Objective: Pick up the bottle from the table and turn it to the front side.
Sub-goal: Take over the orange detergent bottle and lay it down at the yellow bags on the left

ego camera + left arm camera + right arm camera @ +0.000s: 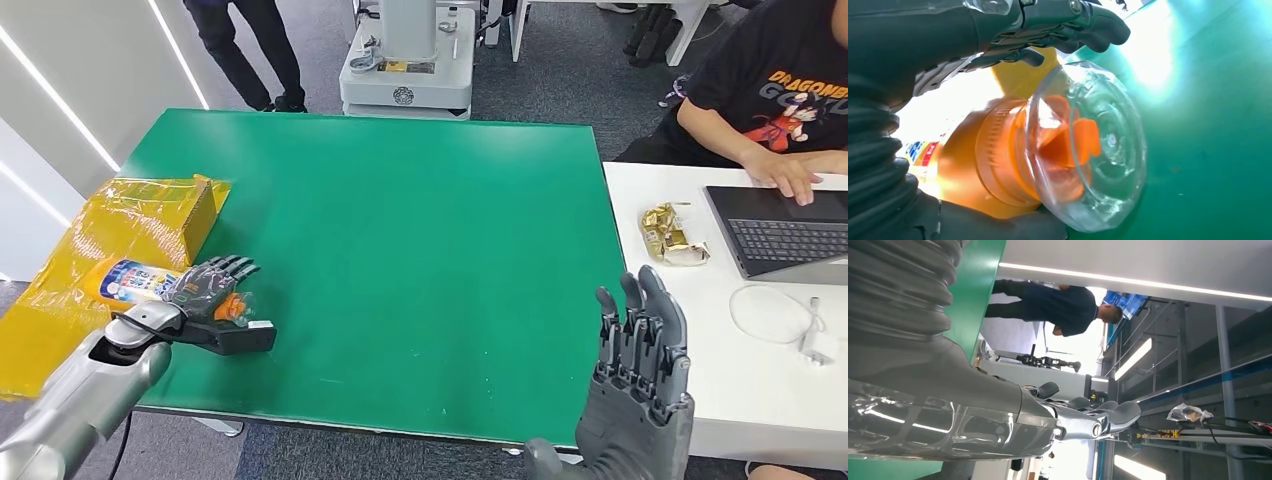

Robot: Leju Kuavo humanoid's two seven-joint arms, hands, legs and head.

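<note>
The fingers (pixel 222 270) of the left hand (pixel 205 300) reach nearly straight over the orange bottle (pixel 140 281) at the lower left of the head view, with the thumb underneath, so the hand is open around its neck end. In the left wrist view the dark fingers (pixel 1068 22) reach above the bottle's orange shoulder while the thumb comes in below the clear cap (pixel 1088 145); that clear dome covers an orange nozzle and points out past the hand toward the green bench (pixel 400 230). Taking it near the cap probably leaves the labelled body free, which would suit turning the label to face forward. The bottle lies on its side at the left edge of the bench, its blue-and-white label toward the yellow wrapped box (pixel 150 215) in the left of the frame, just beside it. It has not cleared the surface.

The right hand (pixel 640 380), at the lower right of the head view, stands upright with its fingers (pixel 1118 415) apart and straight, holding nothing, well away from the bottle; it looks parked out of the way.

At the right edge a person's hand (pixel 795 180) rests on a laptop (pixel 780 235) on a white desk (pixel 700 330), near gold wrappers (pixel 672 235).
</note>
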